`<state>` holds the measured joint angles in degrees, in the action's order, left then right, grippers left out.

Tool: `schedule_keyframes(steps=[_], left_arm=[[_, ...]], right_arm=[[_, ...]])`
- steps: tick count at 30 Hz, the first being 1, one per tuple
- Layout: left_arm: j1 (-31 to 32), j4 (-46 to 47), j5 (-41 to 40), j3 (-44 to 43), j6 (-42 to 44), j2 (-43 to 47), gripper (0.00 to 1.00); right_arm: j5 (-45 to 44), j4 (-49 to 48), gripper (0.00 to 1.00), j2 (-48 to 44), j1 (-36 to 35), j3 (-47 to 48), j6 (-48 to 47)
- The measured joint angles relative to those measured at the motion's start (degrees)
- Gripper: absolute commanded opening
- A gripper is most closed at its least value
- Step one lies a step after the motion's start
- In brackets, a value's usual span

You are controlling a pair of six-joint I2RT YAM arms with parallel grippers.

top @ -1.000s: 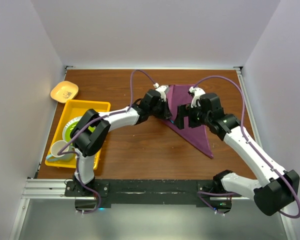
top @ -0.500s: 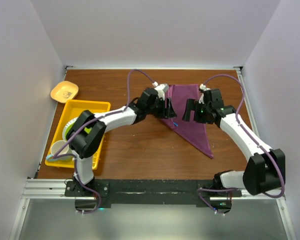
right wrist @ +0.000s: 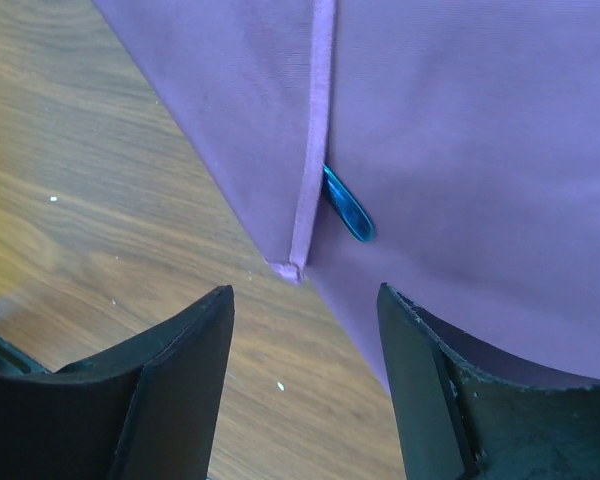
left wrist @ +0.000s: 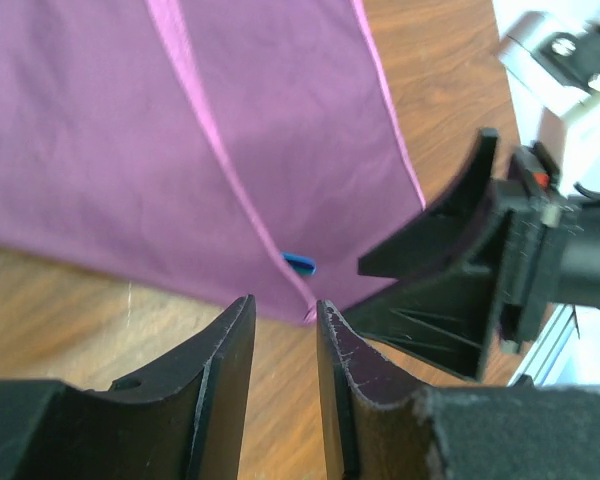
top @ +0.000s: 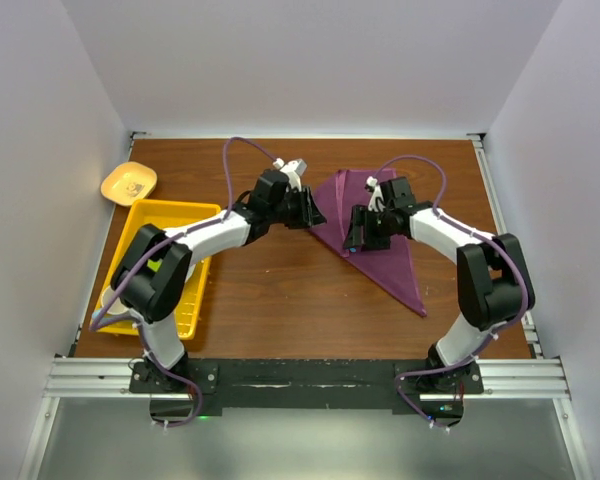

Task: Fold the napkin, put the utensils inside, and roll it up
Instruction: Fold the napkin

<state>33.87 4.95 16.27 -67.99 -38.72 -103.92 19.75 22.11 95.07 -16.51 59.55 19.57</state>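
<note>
Soft, light napkin (top: 380, 240) lies folded on table (top: 280, 290) w/ blue utensil tip (right wrist: 347, 205) peeking out; left gripper (left wrist: 283, 305) jaws barely apart, right gripper (right wrist: 305, 292) wide, both empty; best pinch hemmed corner (right wrist: 285, 268), cloth prob slides.

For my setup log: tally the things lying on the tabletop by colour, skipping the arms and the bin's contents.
Purple: 1, the napkin
Blue: 1, utensil tip in its fold
Yellow: 1, the bin
Orange: 1, small dish
Total: 4
</note>
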Motion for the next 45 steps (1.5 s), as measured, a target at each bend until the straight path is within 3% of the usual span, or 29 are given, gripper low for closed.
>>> schedule_keyframes(steps=[5, 13, 24, 34, 39, 45], left_arm=[[-0.8, -0.3, 0.0, 2.6, -0.3, 3.1, 0.36], [-1.6, 0.0, 0.3, 3.2, -0.3, 5.2, 0.36], [-1.7, 0.0, 2.1, 4.0, -0.3, 6.1, 0.35], [-1.7, 1.0, 3.9, 6.8, -1.4, 6.9, 0.34], [-1.7, 1.0, 4.0, 7.0, -1.4, 7.1, 0.34], [-1.8, 1.0, 4.1, 7.1, -1.4, 7.8, 0.34]], right_arm=[[2.2, -2.3, 0.59, 4.0, -1.8, 0.0, 0.0], [3.8, -5.2, 0.41, 5.1, -2.2, 0.0, 0.0], [3.8, -6.3, 0.40, 7.6, -2.2, 0.0, 0.0], [1.9, -5.9, 0.13, 7.6, -2.2, 0.0, -1.1], [0.2, -4.1, 0.12, 7.7, -2.2, 1.7, -1.9], [-2.4, -3.1, 0.23, 7.7, -2.2, 3.8, -2.8]])
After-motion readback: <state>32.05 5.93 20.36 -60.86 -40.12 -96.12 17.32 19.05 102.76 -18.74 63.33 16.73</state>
